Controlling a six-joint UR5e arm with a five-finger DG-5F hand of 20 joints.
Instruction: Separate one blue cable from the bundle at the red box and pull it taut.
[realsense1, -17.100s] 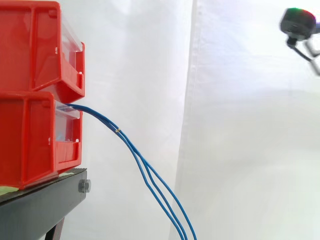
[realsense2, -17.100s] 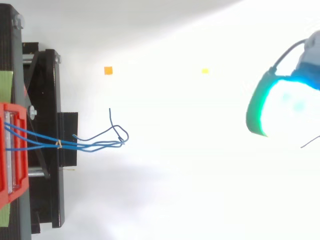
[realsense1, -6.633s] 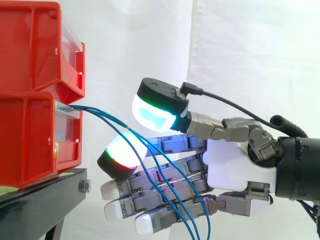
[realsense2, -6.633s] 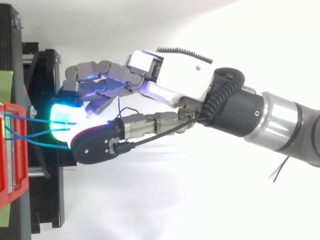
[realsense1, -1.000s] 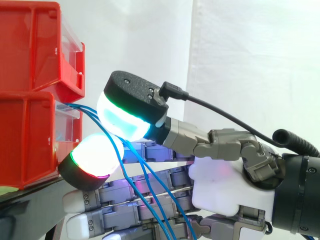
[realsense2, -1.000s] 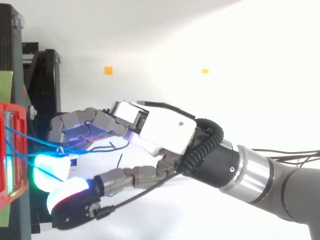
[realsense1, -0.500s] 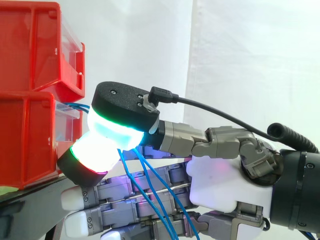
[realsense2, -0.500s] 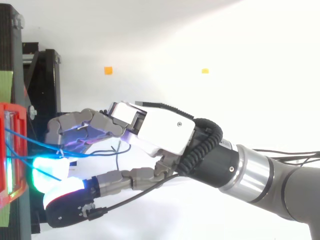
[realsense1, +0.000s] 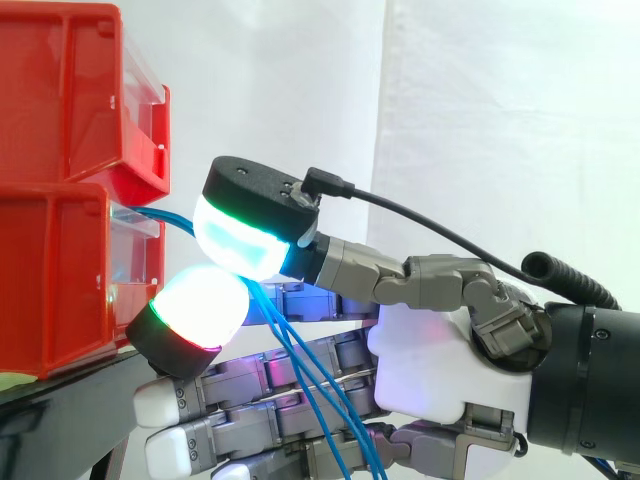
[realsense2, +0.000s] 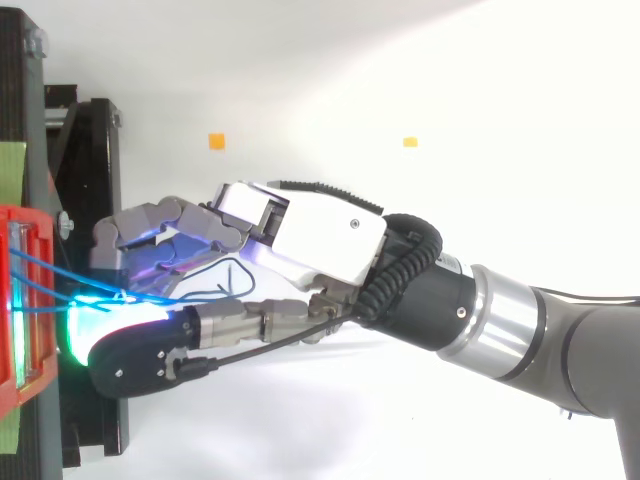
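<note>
- The hand (realsense1: 440, 360) reaches up to the lower red bin (realsense1: 60, 280).
- The blue cables (realsense1: 172, 218) leave the bin's front and drop between two glowing pads (realsense1: 240, 235).
- Thumb and one finger are pinched on them; the other fingers lie straight beneath.

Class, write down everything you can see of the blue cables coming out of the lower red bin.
The blue cables are thin, smooth, plastic-coated strands, several together. They leave the front of the lower red bin, run between the glowing pads of the hand, which pinch them, then slope down across its straight fingers. From above, one end curls in a loose loop beside the palm.
</note>
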